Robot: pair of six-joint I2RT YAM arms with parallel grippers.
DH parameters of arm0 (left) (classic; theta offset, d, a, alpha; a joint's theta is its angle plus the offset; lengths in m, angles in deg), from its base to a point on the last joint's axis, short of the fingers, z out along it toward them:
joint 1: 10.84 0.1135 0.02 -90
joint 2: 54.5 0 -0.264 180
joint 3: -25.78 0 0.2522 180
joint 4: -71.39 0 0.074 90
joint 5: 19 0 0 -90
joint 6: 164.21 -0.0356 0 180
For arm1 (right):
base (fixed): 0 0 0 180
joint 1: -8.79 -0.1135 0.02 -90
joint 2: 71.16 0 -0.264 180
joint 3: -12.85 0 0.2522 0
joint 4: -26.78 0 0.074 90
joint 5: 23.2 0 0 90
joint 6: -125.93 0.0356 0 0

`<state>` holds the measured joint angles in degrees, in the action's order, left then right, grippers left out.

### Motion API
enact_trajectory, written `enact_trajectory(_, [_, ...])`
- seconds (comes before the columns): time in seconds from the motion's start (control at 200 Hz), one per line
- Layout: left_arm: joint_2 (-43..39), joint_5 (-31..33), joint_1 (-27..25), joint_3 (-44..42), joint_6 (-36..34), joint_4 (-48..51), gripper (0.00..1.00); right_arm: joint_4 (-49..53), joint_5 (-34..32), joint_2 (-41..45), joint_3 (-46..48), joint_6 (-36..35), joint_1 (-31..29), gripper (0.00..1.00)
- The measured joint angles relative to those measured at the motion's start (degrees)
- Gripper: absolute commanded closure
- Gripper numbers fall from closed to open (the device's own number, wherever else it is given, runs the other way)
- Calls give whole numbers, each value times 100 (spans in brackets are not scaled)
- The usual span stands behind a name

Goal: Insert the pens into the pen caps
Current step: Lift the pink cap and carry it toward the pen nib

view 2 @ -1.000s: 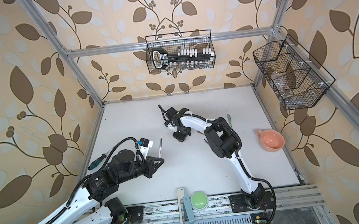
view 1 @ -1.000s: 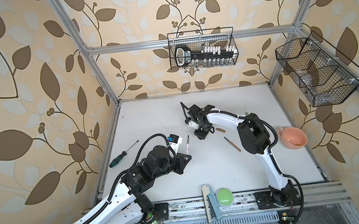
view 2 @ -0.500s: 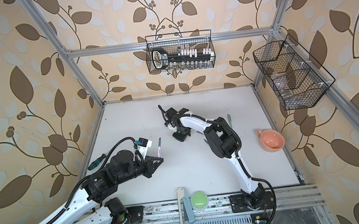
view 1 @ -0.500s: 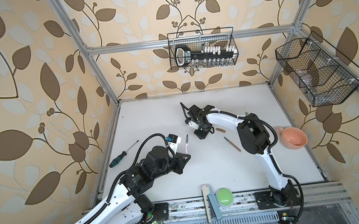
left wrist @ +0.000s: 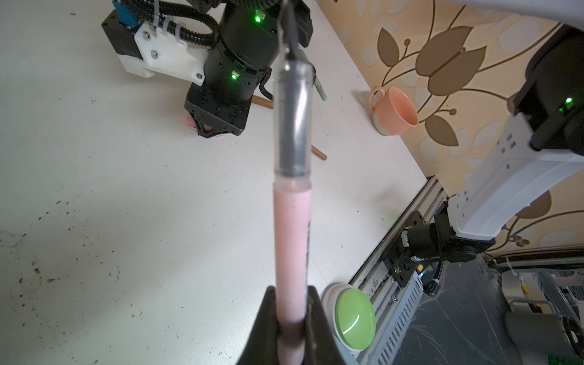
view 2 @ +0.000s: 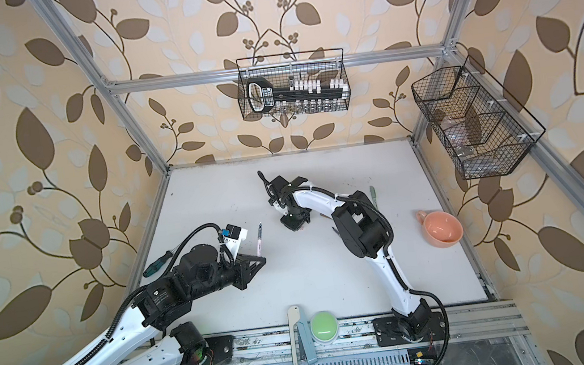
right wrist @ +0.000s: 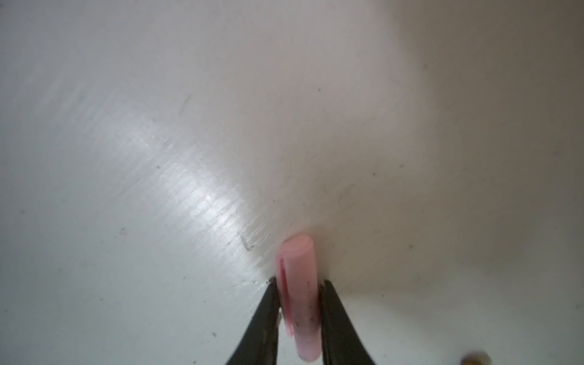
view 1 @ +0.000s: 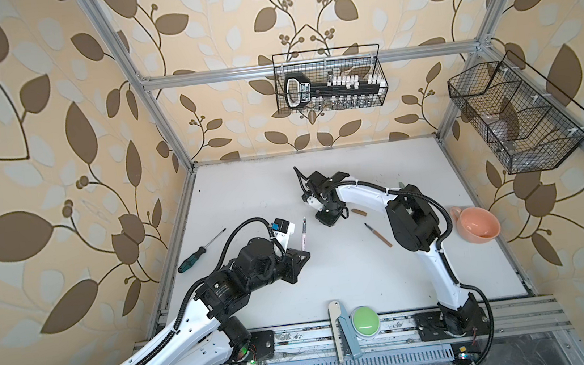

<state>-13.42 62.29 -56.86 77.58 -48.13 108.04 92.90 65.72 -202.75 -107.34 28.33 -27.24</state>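
My left gripper (left wrist: 291, 303) is shut on the lower end of the pink pen (left wrist: 292, 221), which stands up with its dark tip on top; in both top views the pen (view 1: 304, 233) (view 2: 259, 240) rises above the left gripper (view 1: 305, 255). My right gripper (right wrist: 300, 282) points down at the table (view 1: 329, 220), its fingers (right wrist: 268, 316) closing on either side of the pink pen cap (right wrist: 298, 278) lying there. A brown cap (view 1: 359, 212), a brown pen (view 1: 378, 235) and a green pen (view 2: 373, 194) lie beside the right arm.
A green-handled screwdriver (view 1: 197, 254) lies at the table's left edge. An orange cup (view 1: 477, 225) stands at the right. A green button (view 1: 365, 322) and a flat tool (view 1: 339, 331) sit on the front rail. Wire baskets hang on the back wall (view 1: 329, 86) and the right wall (view 1: 521, 117).
The right gripper's jaws have closed in around the pink cap. The left arm with the pink pen has hardly moved.
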Motion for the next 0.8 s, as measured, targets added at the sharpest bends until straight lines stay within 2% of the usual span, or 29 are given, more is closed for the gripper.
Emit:
enact_trajectory(0.25, [177, 0, 0, 0, -22, 4, 89, -321, 496, 262, 442, 334, 247, 84])
enact_trajectory(0.51, [723, -24, 0, 0, -26, -85, 92, -881, 1239, 1038, 1436, 767, 577, 87])
enact_trajectory(0.68, [1108, -109, 0, 0, -52, -240, 93, -1823, 2214, 1805, 2358, 1338, 964, 90])
enact_trajectory(0.8, [1274, -162, -4, 0, -66, -343, 92, -2758, 2879, 2400, 3211, 1939, 1279, 95])
